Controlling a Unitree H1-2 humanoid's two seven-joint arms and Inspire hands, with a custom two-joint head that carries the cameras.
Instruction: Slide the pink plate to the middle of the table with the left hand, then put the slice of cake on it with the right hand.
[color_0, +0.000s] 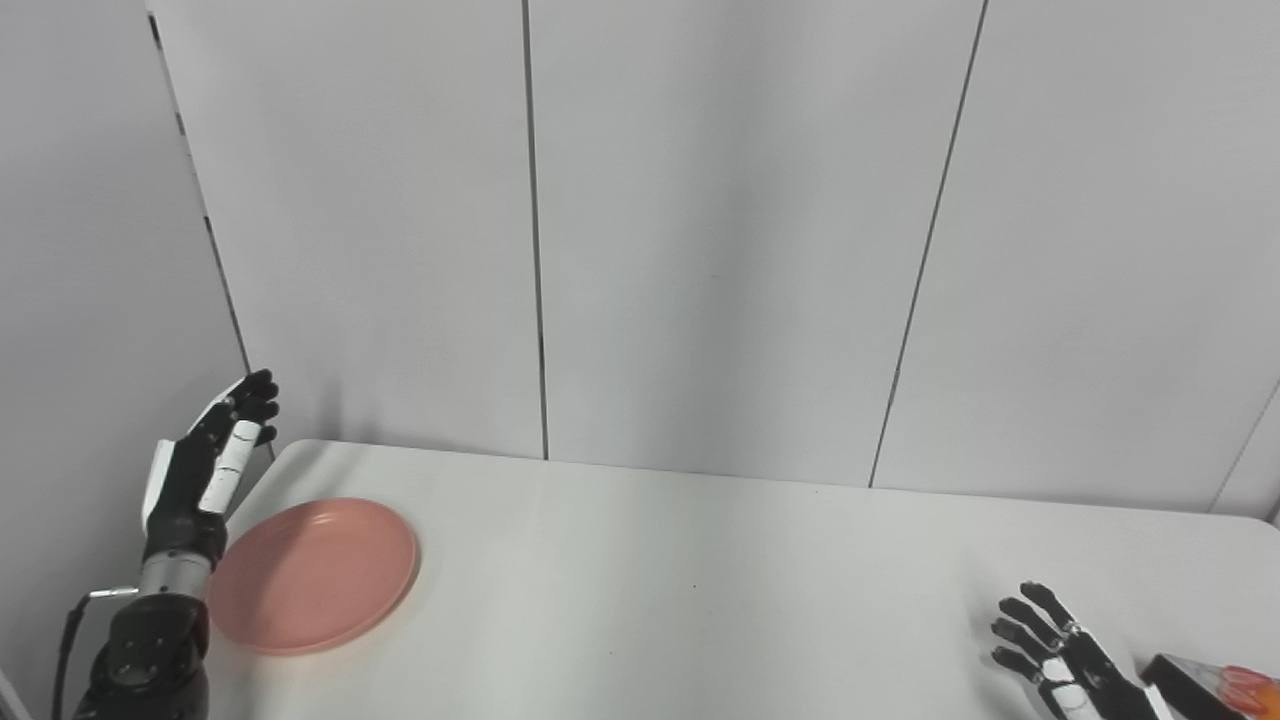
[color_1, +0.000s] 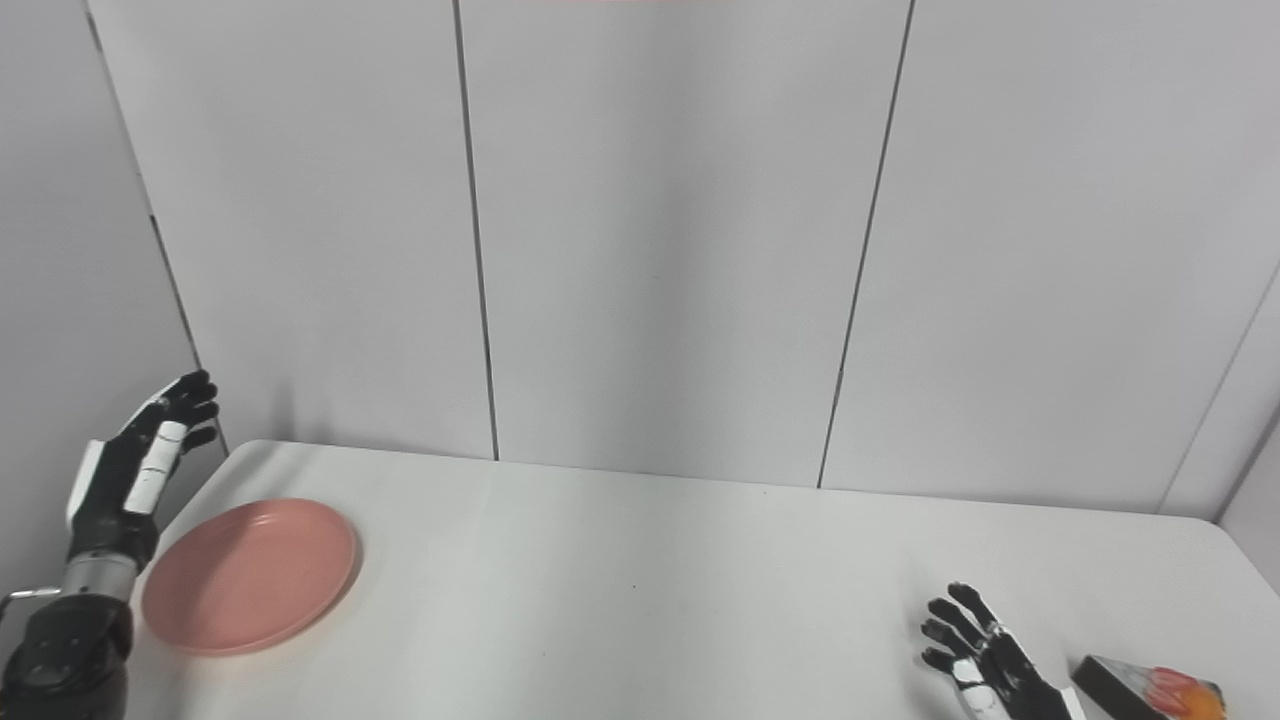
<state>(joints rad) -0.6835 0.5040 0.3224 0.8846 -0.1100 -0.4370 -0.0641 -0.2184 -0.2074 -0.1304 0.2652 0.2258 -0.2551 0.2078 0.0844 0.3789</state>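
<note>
Still at the start, you see the pink plate (color_0: 312, 575) at the table's (color_0: 700, 580) far-left end beside the raised, empty, open-fingered left hand (color_0: 205, 465), while the right hand (color_1: 985, 655), spread and holding nothing, waits near the cake slice (color_1: 1150, 690) at the near right.

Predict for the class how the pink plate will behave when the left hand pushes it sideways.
The plate looks shallow and flat-bottomed on a smooth white table, so it will probably slide, not tip. It looks rigid, likely light, and may spin if the left hand pushes off-centre.
</note>
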